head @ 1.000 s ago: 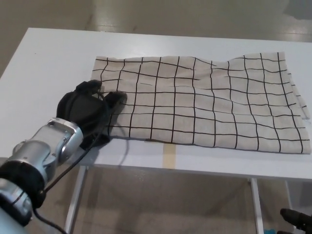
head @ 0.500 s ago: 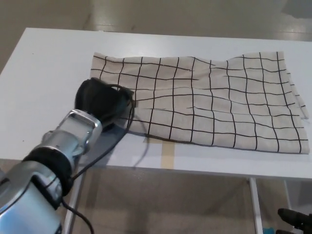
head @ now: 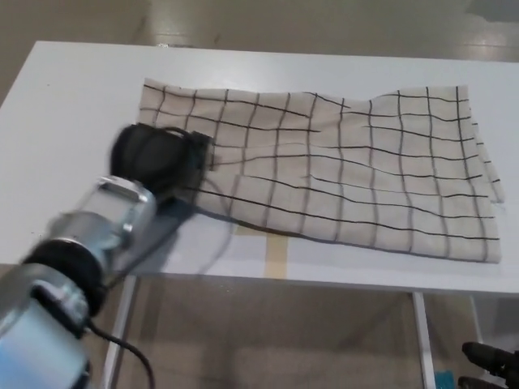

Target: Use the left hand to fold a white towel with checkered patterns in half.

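Table (head: 73, 121) first: a flat, smooth white top with a straight front edge, carried on thin pale metal legs (head: 122, 332) that show below it. A strip of tan tape (head: 278, 258) lies on the top near the front edge, running under the cloth. Beyond and beneath the table the floor (head: 284, 20) is a dull beige-grey with a slight sheen.

On the table lies the towel (head: 365, 170), a thin off-white cloth crossed by a grid of fine black lines. It is spread wide across the middle and right of the top, wrinkled into soft ripples, and its right edge shows doubled layers.

At the cloth's near left corner sits the left hand (head: 158, 158), black and rounded, blurred in the picture, on a silver metal wrist. Its fingers are curled in on the lifted corner, which is bunched against them. A black cable (head: 122, 344) trails from the arm.
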